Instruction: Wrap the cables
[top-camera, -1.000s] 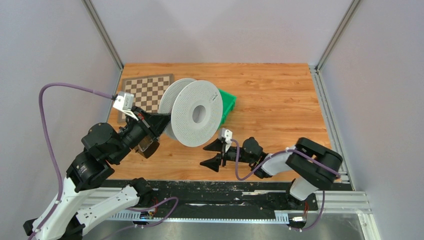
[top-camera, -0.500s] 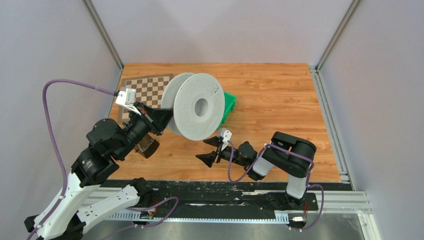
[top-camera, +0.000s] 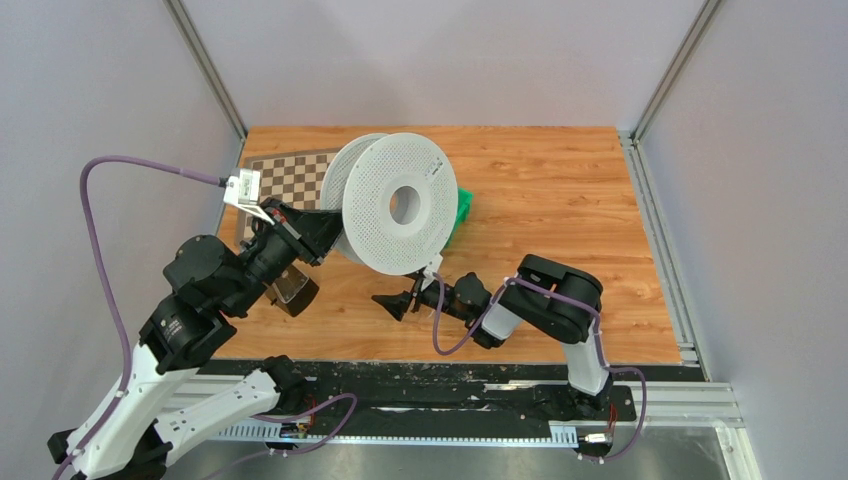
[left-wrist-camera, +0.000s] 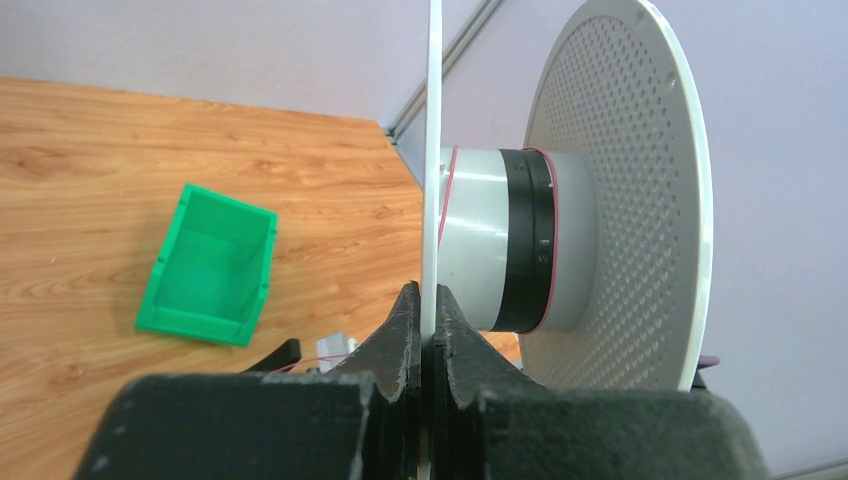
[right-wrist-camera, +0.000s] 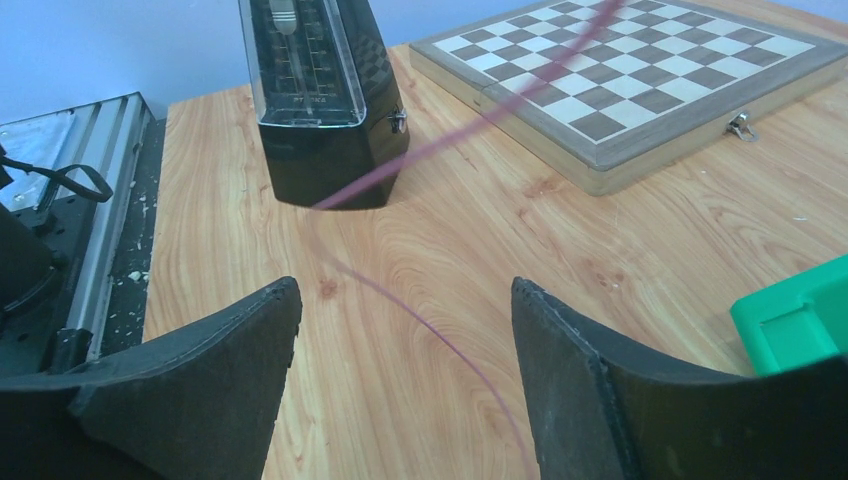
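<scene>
The pale grey two-disc spool (top-camera: 400, 215) is held up off the table, tilted, with its centre hole facing the camera. My left gripper (top-camera: 325, 225) is shut on the edge of its rear disc (left-wrist-camera: 432, 150); the perforated front disc (left-wrist-camera: 620, 200) stands to the right. A hair-thin pinkish cable strand (left-wrist-camera: 447, 190) lies round the hub. My right gripper (top-camera: 392, 300) is open and low over the table below the spool. In the right wrist view the strand (right-wrist-camera: 440, 335) runs loosely between the open fingers of the right gripper (right-wrist-camera: 405, 287) without being gripped.
A dark metronome (top-camera: 293, 290) stands near the left arm, also in the right wrist view (right-wrist-camera: 320, 100). A chessboard (top-camera: 300, 180) lies at the back left. A green bin (top-camera: 462, 205) sits behind the spool. Wooden table (top-camera: 560, 200); a metal rail runs along its near edge.
My right gripper has moved back and slightly left across the table to a spot under the spool. My left gripper has lifted the spool slightly up.
</scene>
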